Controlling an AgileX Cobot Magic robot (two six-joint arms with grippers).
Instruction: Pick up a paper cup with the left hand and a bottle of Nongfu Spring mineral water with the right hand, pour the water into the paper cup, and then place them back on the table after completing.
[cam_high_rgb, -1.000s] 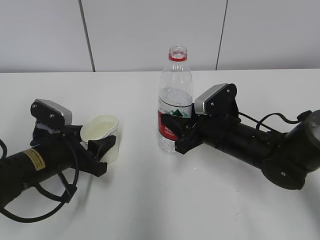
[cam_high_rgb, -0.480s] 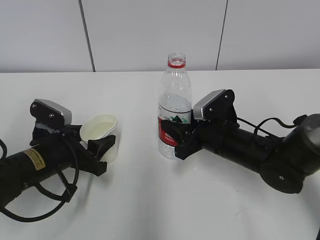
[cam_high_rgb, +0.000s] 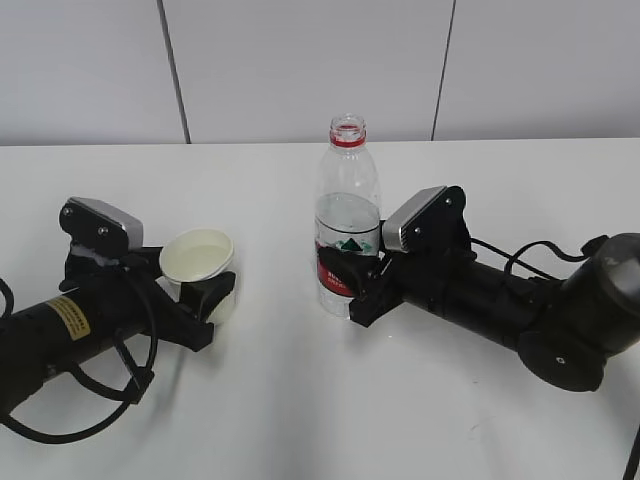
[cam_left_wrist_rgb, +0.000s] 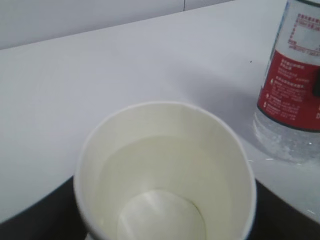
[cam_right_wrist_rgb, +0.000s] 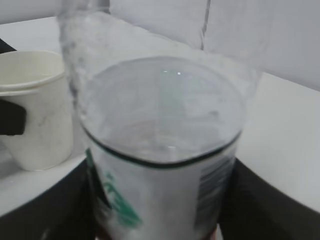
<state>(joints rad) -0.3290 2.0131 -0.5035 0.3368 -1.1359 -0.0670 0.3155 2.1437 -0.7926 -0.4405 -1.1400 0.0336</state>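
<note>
**Two vessels being released upright on the white table**

Two grippers are seen low over the table (cam_high_rgb: 300, 400), each opening around its own vessel. The paper cup (cam_high_rgb: 199, 270) is being released by the left hand (cam_high_rgb: 190, 300), with black fingers still around its sides; it stands upright, and the water (cam_left_wrist_rgb: 165, 185) is seen standing clear about halfway up it or higher. The bottle (cam_high_rgb: 347, 220) is being released by the right hand, with fingers still around its red label. It is upright and uncapped, with a red ring at the neck, and its base is at or just above the tabletop; contact cannot be told. Cup and bottle are kept apart, the cup to the bottle's left in the exterior view.
</note>
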